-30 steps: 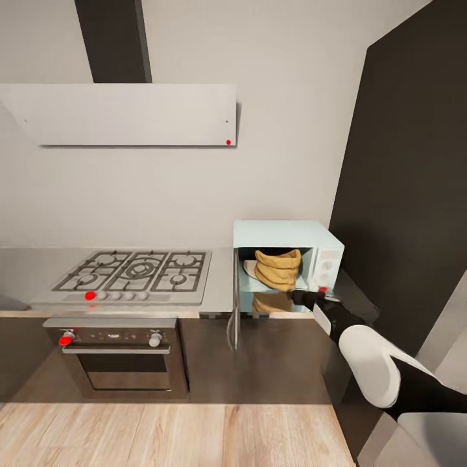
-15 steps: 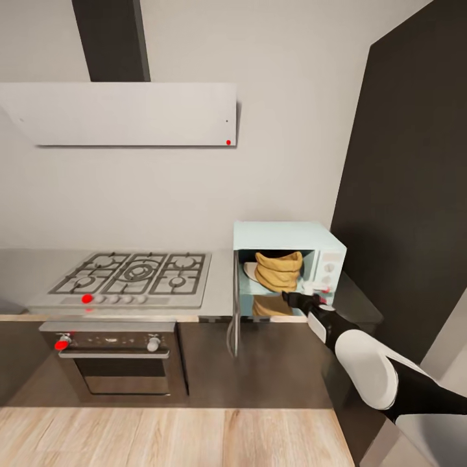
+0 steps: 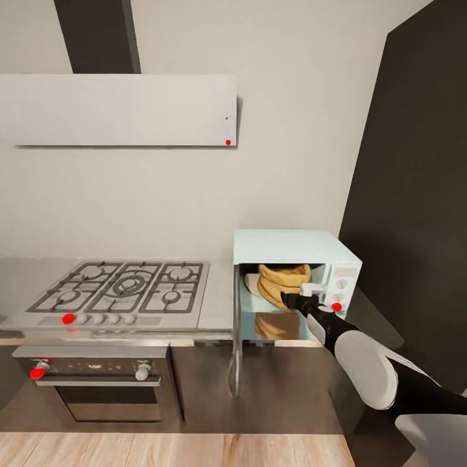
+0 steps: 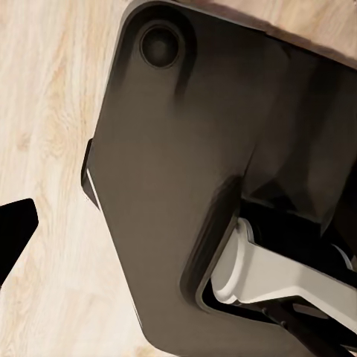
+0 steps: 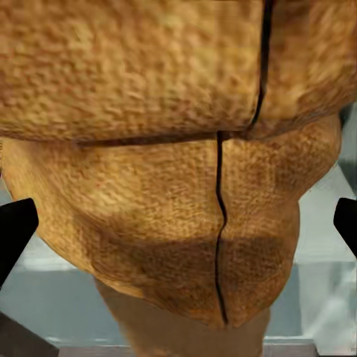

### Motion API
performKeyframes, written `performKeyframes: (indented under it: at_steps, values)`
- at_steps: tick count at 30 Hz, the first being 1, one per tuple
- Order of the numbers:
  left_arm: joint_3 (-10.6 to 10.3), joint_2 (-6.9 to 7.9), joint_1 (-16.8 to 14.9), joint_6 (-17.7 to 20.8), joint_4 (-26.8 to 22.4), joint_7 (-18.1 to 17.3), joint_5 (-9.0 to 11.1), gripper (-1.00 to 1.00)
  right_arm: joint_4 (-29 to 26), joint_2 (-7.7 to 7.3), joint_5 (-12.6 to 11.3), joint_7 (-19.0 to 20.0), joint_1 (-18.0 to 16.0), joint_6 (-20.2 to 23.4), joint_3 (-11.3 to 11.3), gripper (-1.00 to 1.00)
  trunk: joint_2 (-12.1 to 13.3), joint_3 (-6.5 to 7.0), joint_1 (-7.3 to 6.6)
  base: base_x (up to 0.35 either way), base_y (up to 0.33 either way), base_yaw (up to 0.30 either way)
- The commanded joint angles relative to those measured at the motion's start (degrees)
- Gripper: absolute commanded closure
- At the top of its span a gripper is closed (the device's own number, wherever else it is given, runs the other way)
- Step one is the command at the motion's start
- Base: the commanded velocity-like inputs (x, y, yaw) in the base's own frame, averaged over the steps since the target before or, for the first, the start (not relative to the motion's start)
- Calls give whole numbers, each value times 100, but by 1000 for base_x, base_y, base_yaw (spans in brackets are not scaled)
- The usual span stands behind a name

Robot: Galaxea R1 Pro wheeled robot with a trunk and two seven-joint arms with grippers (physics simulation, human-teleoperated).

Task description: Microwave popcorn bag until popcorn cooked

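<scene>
The tan burlap popcorn bag (image 3: 282,284) sits inside the pale mint-blue microwave (image 3: 295,259), whose door (image 3: 234,334) hangs wide open. The right gripper (image 3: 290,300) reaches the cavity's front edge, its dark fingertips (image 5: 16,227) spread wide either side of the bag, gripping nothing.

Pale grey wall (image 3: 285,162) filled the upper frame w/ a flat white hood (image 3: 120,110) at upper left, dark flue (image 3: 97,35) above it. Tall dark cabinet (image 3: 415,194) ran down the right side. Gas hob (image 3: 123,288) sat at left-centre, steel oven (image 3: 97,383) below it. Light wood floor (image 3: 175,451) along the bottom edge; dark glossy cabinet fronts (image 3: 279,383) btwn oven & right side.
</scene>
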Motion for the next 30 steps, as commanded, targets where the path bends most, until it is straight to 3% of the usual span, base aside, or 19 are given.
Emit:
performKeyframes:
  at_steps: [1,6,7,15,23,28,30]
  values:
    - [1,-1,1,-9,-8,4,25,-100,6,2,43,22,-5,-12,-50,-100,-11,-12,7,314,0,0]
    - [1,-1,0,-8,-8,4,25,-100,13,73,44,56,-5,-12,-49,-100,-11,-12,7,270,0,0]
    - [1,-1,-2,-9,-8,4,33,-100,105,154,60,66,-5,-15,-50,-100,-11,-12,7,19,0,0]
    - [-8,-1,0,-15,-8,4,34,-100,289,243,101,75,-5,-12,-38,-100,-11,-12,7,2,0,0]
    - [33,-10,0,-11,-8,12,49,-100,-2,176,134,60,-5,45,-11,-100,-11,-12,7,-225,0,0]
    - [28,-10,-1,-9,-8,13,43,-100,-607,178,167,59,-5,1004,1,-100,-11,-12,7,-339,0,0]
    - [28,-10,0,-9,-8,13,43,-100,-642,191,360,59,-5,1253,-1,-100,-11,-12,7,-339,0,0]
